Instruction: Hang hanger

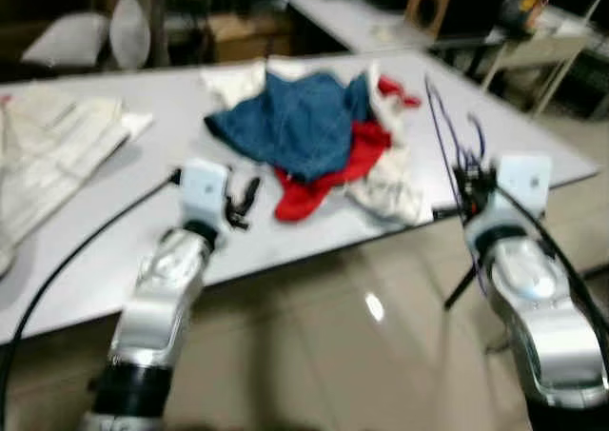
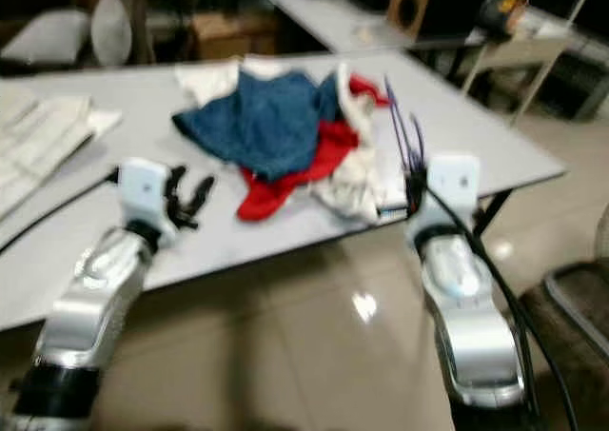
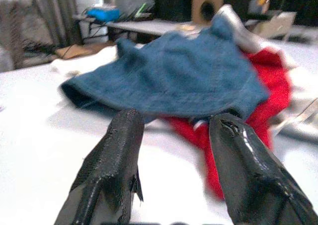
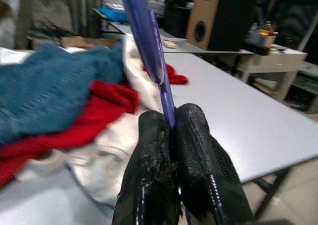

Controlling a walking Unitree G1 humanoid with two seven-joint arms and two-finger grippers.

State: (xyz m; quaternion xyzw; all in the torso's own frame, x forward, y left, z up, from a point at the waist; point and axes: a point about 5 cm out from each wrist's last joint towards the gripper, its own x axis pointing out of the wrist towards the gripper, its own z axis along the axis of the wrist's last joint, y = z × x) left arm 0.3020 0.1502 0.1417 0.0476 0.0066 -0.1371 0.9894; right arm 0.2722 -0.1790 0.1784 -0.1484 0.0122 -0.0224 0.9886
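Large white table, flat top with dark legs visible under its right corner, taken as the landmark; beneath and in front of it a glossy beige tiled floor carrying a bright spot of reflected light. Behind the table, a second white table running away into a dim background, with a brown wooden speaker box at its near end and a small pale side table to its right. Beyond the table's far left edge, a pale cushion, a cardboard box and grey curtains.
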